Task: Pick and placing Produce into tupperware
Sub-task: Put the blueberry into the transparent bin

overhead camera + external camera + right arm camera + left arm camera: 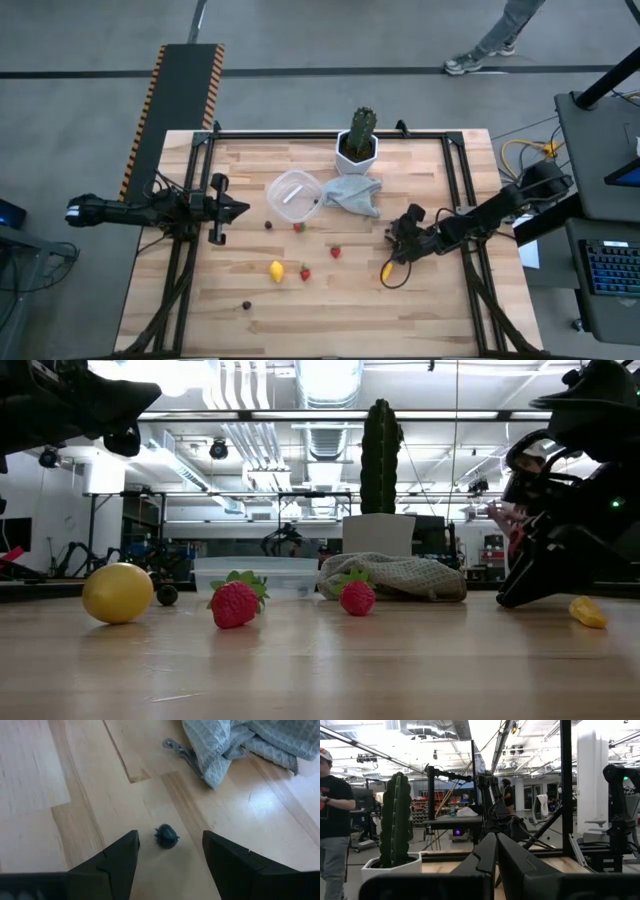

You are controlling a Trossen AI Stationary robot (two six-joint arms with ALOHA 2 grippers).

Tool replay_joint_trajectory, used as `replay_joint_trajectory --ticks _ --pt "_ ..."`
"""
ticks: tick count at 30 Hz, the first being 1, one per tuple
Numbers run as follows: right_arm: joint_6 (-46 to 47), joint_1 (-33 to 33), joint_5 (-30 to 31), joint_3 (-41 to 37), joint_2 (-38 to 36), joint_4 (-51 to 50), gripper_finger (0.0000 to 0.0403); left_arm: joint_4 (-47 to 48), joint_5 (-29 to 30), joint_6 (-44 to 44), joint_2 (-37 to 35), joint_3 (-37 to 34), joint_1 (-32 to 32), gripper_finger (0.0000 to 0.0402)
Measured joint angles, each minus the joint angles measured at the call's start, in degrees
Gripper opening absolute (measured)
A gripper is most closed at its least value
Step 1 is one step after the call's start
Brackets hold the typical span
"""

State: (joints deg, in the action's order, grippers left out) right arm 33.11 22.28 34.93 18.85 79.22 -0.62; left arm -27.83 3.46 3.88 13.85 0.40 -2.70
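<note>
The clear square tupperware [293, 194] [255, 573] stands near the table's far middle, beside the blue-grey cloth [355, 193]. Strawberries [298, 227] [335, 251] [304, 272], a lemon [276, 270] [118, 592], an orange-yellow piece [386, 270] [587, 611] and dark round ones [268, 225] [246, 305] lie on the wood. My right gripper [395, 235] [170, 845] is low and open, slanting down; its fingers stand either side of a dark round piece [166, 836] without touching it. My left gripper [240, 208] [495, 842] waits shut, raised at the left edge.
A green cactus in a white pot [358, 140] [379, 480] stands at the far edge behind the cloth [250, 742]. Black frame rails run along the table's sides [455, 180]. A person walks beyond the far edge [495, 35]; another stands in the room [332, 820].
</note>
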Motion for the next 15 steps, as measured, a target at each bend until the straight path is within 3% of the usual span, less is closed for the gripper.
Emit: replay_joint_trajectory --ticks 15 --pt "0.32 -1.63 -2.04 -0.35 -0.54 0.41 0.0200 0.00 0.00 0.00 0.00 -0.01 -0.01 0.0000"
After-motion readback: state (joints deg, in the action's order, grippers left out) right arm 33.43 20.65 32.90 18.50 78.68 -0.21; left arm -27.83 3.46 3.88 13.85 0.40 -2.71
